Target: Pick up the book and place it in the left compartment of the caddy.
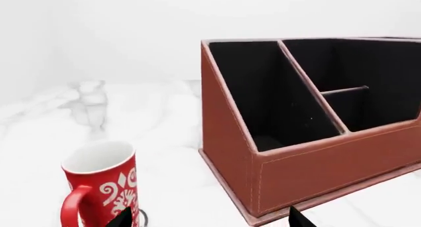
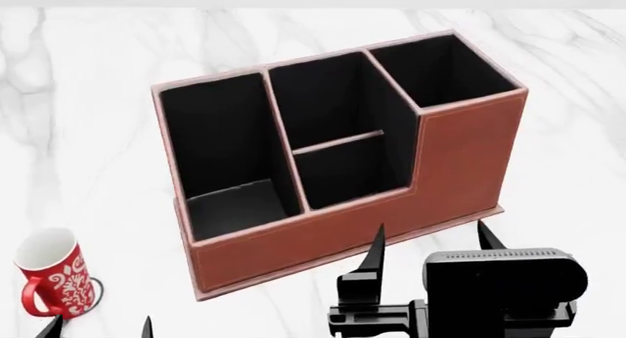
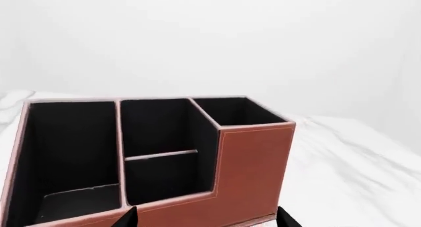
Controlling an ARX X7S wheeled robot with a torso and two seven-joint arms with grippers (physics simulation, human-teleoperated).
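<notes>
Head view: my right gripper point(image 2: 429, 244) and left gripper point(image 2: 98, 326), both spread apart, hover before the caddy point(image 2: 450, 169); the left compartment point(image 2: 213, 129) is empty.

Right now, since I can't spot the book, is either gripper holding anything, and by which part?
Nothing is held: the left gripper and right gripper both show open, bare fingers.

1. Red mug point(image 2: 51, 273): lower left of the head view, upright, white interior, white ornamental pattern on its side, handle facing the lower left corner. In the left wrist view point(image 1: 102, 183) it also sits lower left, cut off by the bottom edge.
2. White marble tabletop point(image 2: 88, 74): grey veining, fills most of the head view; the mug stands on it.
3. Plain pale wall point(image 3: 210, 40): upper part of both wrist views.
</notes>
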